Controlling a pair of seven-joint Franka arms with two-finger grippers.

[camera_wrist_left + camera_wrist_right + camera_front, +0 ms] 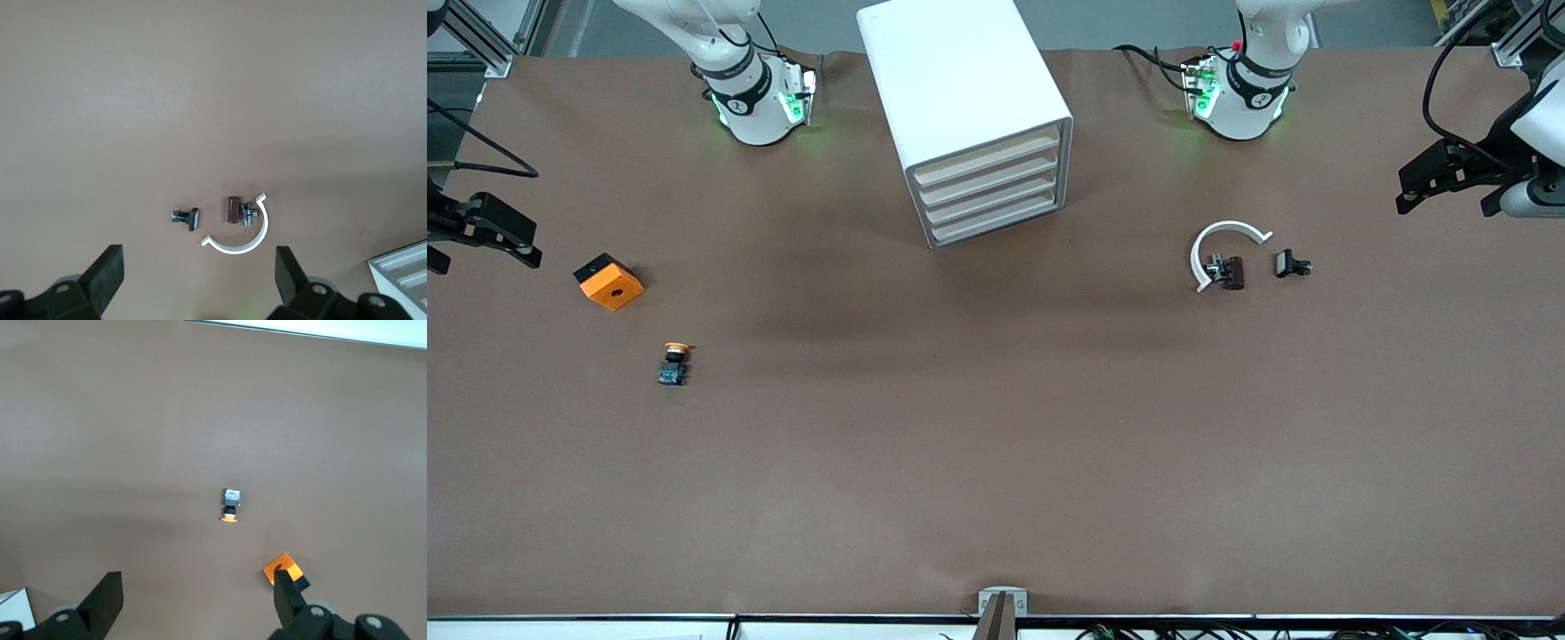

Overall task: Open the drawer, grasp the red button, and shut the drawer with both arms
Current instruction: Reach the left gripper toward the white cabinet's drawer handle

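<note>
Start state. All 4 drawers [996, 182] of the white cabinet [960, 98] sit flush and shut; no red-capped button is visible anywhere, so I judge it lies inside one of them, which one I cannot tell.

Left gripper [200, 283] hangs over the desk [996, 462] edge at the left arm's end, fingers [107, 273] spread wide. Right gripper [197, 603] hangs over the edge at the right arm's end, fingers [103, 600] likewise apart. Both arms wait.

Risks:
- 4 drawer fronts alike, pale cream, thin and closely stacked; a gripper could catch the wrong one, or 2 at once.
- Cabinet is a smooth, glossy box standing free on the brown matte desk, angled; pulling a drawer may drag or turn it unless the other arm braces it.
- Decoy: yellow-orange capped button [674, 363] on a black and blue body, nearer the camera than the orange cube [608, 281] with its round hole. Easy to mistake for the target.
- Clutter toward the left arm's end: a white curved clip [1223, 252] with a small brown and metal part [1229, 271] touching it, and a black metal piece [1291, 264] just beside.
</note>
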